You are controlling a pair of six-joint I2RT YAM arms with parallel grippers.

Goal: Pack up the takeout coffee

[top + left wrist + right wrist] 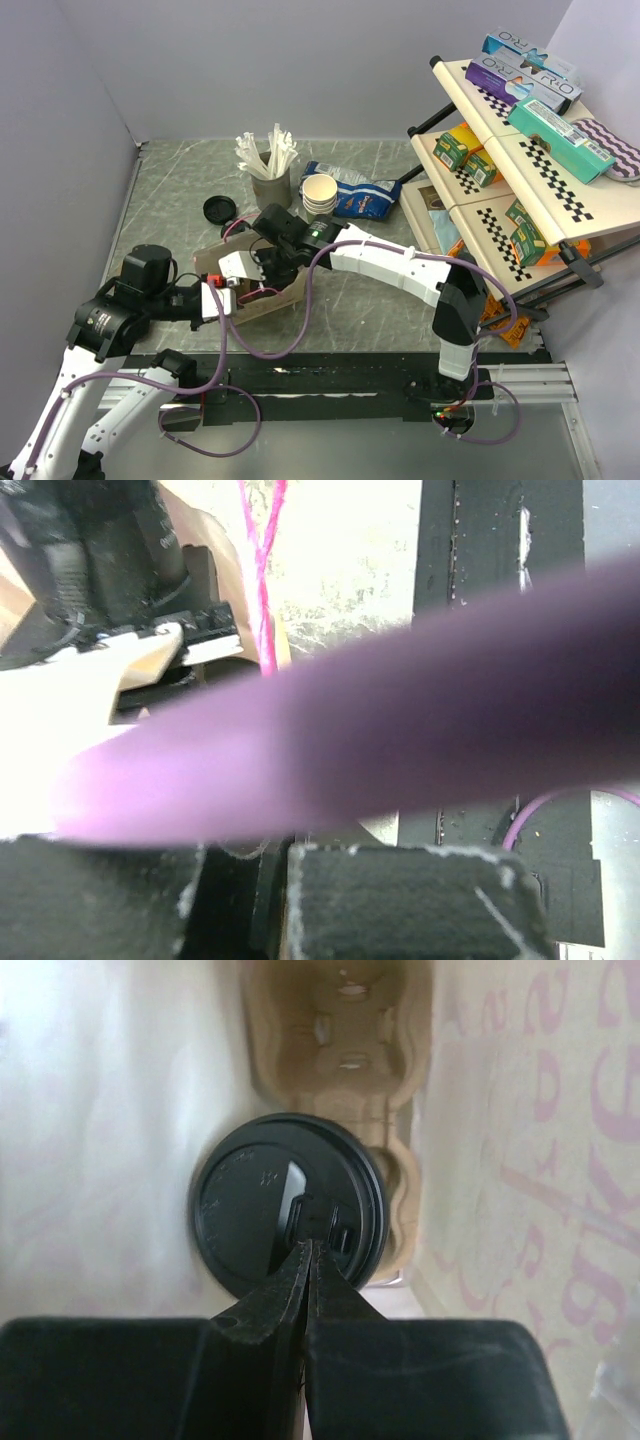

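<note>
With its two fingers pressed flat together and nothing between them, the right gripper [308, 1250] is down inside the paper bag [262, 302], tips at the takeout coffee [250, 1210]. Touching or a hair above the lid, can't tell. The coffee is directly past the tips. Only its round black lid shows, facing the gripper; the cup sides are hidden. The tips meet the lid on its near half, by the raised sip tab, slightly right of lid centre. The cup is seated in a moulded pulp cup carrier [340, 1060], in the pocket nearest the gripper; the carrier's other pockets run on beyond the tips, deeper in the bag. Bag walls flank the fingers close on both sides, plain pale on the left, pink-printed on the right.

The left gripper [232, 286] is closed too, at the bag's rim just left of the right gripper. Can't tell whether it pinches the paper, since a blurred purple cable [400, 710] blocks most of its wrist view.

Overhead, beyond the right gripper: a loose black lid [219, 208] to the left, a cup of pale stirrer sticks [270, 170] and a stack of cream paper cups [320, 192], all well apart from the bag.
</note>
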